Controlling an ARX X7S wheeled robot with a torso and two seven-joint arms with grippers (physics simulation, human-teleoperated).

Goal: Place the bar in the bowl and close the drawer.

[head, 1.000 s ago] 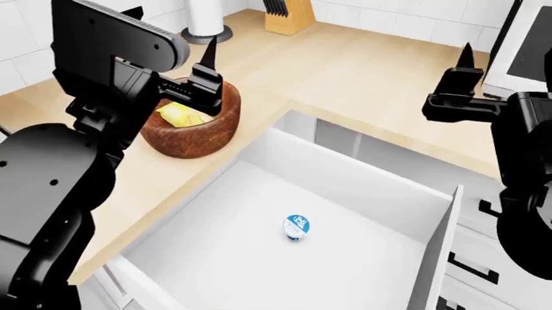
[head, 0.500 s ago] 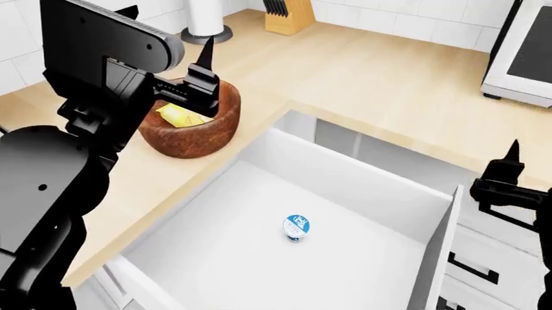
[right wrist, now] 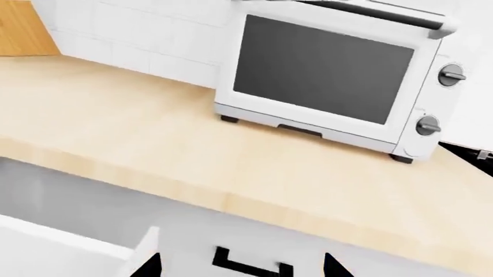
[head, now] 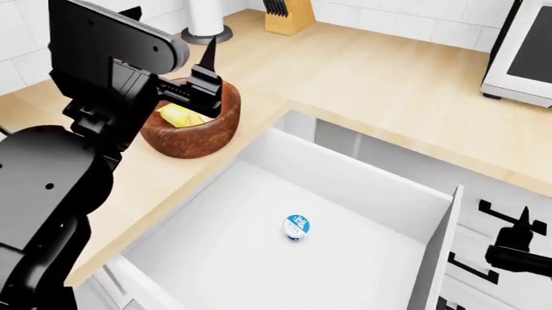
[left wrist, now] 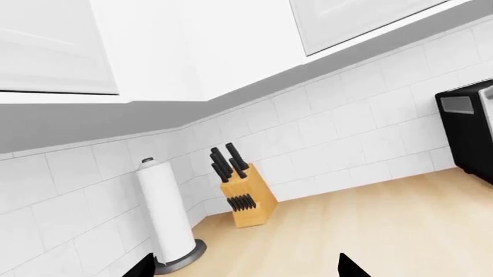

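The yellow bar (head: 180,115) lies inside the reddish-brown wooden bowl (head: 200,132) on the counter, left of the drawer. The large white drawer (head: 345,174) stands pulled far out, with a small blue-and-white-lidded cup (head: 296,227) on its floor. My left gripper (left wrist: 245,272) is open and empty just above the bowl; one fingertip (head: 208,55) points up over the rim. My right gripper (right wrist: 242,268) is open and empty, low at the drawer's right side, in front of a smaller drawer's black handle (right wrist: 248,266). It shows in the head view (head: 518,248) at the lower right.
A toaster oven (head: 521,58) stands on the counter at the back right, and also shows in the right wrist view (right wrist: 331,81). A knife block (head: 289,14) and a paper towel roll (head: 205,16) stand at the back wall. Smaller drawers with black handles (head: 470,268) sit right of the open drawer.
My right arm has dropped from above the counter at the right to low beside the open drawer's right side. The left arm has barely moved; bar and drawer are unchanged.
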